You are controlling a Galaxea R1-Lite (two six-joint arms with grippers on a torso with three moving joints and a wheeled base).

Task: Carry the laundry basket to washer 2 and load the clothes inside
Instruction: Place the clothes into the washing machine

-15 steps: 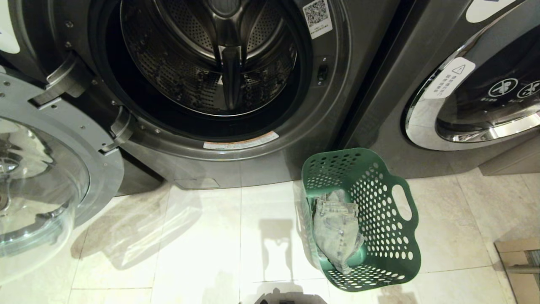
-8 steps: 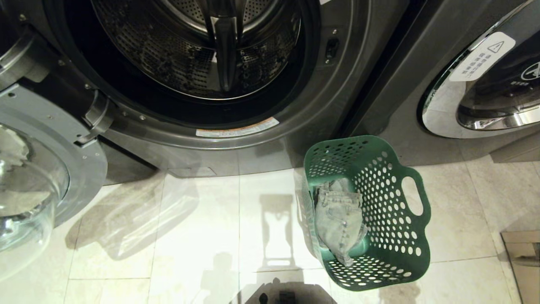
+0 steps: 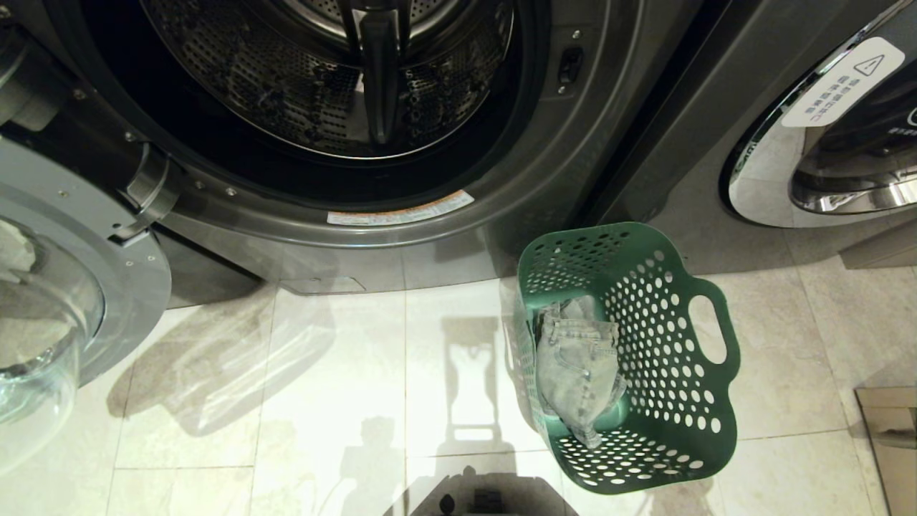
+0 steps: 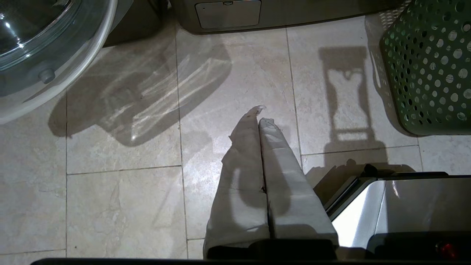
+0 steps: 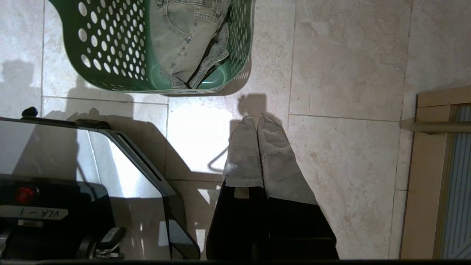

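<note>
The dark green laundry basket (image 3: 648, 297) stands on the tiled floor, just right of an open dark grey front-load washer (image 3: 501, 208). No number label shows on it, so I cannot tell if it is washer 2. The clothes (image 3: 577, 362), faded denim, lie inside the basket. Over bare floor hangs my left gripper (image 4: 260, 115), shut and empty, with the basket (image 4: 427, 66) off to one side. My right gripper (image 5: 255, 118) is also shut and empty, a short way from the basket (image 5: 110, 44) and the denim (image 5: 184, 36). Neither gripper appears in the head view.
The washer's glass door (image 3: 50, 301) is swung open at the left, low over the floor. A second washer (image 3: 824, 143) with its door closed stands at the right. My base (image 3: 480, 502) shows at the bottom edge. A wooden frame (image 3: 888, 430) stands at the far right.
The whole head picture has shifted, so the camera has moved: the washer opening now sits higher and more floor shows. Basket and clothes have not moved on the floor.
</note>
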